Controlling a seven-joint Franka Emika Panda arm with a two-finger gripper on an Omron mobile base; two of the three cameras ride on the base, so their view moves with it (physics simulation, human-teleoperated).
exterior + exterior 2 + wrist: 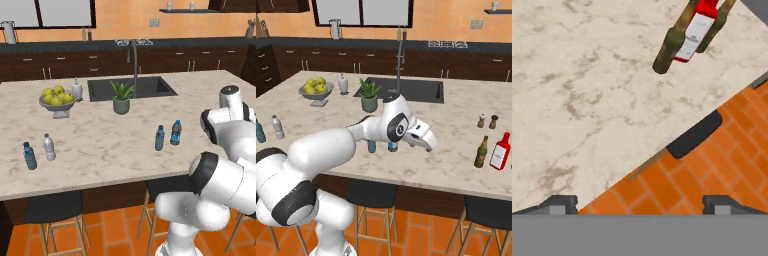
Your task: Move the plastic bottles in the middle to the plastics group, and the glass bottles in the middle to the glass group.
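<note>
Two plastic bottles stand mid-counter: a light blue one and a darker one. In the right base view my arm partly covers them. The plastics group, a blue bottle and a clear whitish bottle, stands at the far left. Near the right edge an olive-green glass bottle stands upright beside a red bottle. Both also show in the hand view, olive bottle and red bottle. My gripper hangs open and empty over the counter's front edge, left of them and apart; its fingertips are wide.
Salt and pepper shakers stand behind the glass pair. A potted plant, sink, fruit bowl and white pump bottle sit further back. Stools stand below the counter edge over the orange tiled floor.
</note>
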